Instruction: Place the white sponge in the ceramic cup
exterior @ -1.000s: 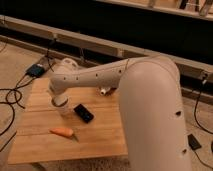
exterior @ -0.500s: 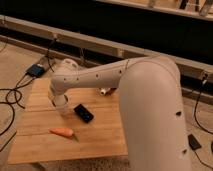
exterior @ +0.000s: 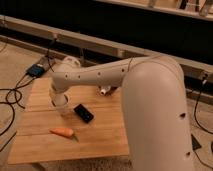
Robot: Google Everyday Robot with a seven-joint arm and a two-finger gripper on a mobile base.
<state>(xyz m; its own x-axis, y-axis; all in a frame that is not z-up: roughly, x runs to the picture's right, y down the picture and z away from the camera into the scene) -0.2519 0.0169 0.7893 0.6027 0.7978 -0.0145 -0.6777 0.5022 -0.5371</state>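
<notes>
Claw [exterior: 61, 101] hangs just left of flat black phone [exterior: 83, 112] on wooden table [exterior: 100, 135]; grip state cannot be told.

We lose the pincer [exterior: 60, 101] behind the arm's wrist over the worktop [exterior: 107, 132], its grasp unreadable, sponge and cup nowhere we can make out (perhaps masked by the arm), worktop's near-left corner in view.

White gripper [exterior: 60, 100] over tan wooden table [exterior: 107, 132] (orange carrot [exterior: 62, 132], black phone [exterior: 83, 112]).
</notes>
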